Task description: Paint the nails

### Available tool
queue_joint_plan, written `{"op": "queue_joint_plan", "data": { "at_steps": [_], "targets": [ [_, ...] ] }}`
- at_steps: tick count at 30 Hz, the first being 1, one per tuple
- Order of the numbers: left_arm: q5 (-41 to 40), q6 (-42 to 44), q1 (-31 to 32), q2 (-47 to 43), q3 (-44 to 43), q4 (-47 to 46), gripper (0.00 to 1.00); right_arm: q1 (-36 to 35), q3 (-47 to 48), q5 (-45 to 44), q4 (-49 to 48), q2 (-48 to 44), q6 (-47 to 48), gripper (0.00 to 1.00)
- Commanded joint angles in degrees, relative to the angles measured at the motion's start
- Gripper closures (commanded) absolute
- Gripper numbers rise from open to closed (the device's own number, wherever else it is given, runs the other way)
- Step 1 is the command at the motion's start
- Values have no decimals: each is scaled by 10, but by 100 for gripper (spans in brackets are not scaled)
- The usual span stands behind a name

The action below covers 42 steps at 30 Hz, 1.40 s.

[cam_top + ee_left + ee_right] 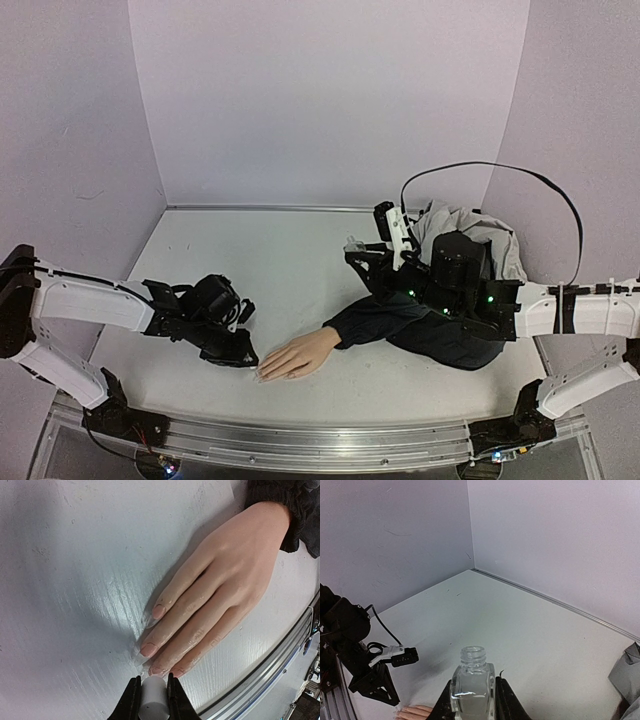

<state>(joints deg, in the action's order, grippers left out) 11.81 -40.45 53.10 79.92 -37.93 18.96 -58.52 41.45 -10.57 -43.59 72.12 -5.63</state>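
Left wrist: left jaws clamp white cylinder [151, 700], cropped, by nails [149, 650]; right wrist: right jaws clamp glass bottle [472, 687].

no readable text, labels or signs

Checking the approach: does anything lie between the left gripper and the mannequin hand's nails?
Nothing visible does. The left gripper, shut on a white cylinder, sits just short of the nails, with only bare table between them.

Table [280, 270] behind mannequin hand [298, 355] open; sleeve [390, 318] seemingly blocks right.
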Motion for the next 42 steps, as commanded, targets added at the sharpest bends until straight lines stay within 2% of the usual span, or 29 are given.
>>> {"op": "queue_joint_plan", "data": {
  "at_steps": [1,12,22,29,42],
  "targets": [
    [2,3,2,5,-11,-21,100,-1,5,-5,-42,-14,-2,100],
    [-3,-8,2,-11,22,-20,100,-1,6,-3,-45,-11,-3,100],
    [-5,-7,2,-60,11,-8,100,-1,8,-3,-45,-7,-3,100],
    [-8,0,2,-27,-17,-13,100,0,10,-1,-46,-3,-4,100],
    [-4,6,2,4,-17,-28,100,-1,8,-2,-47,-4,-3,100]
  ]
}}
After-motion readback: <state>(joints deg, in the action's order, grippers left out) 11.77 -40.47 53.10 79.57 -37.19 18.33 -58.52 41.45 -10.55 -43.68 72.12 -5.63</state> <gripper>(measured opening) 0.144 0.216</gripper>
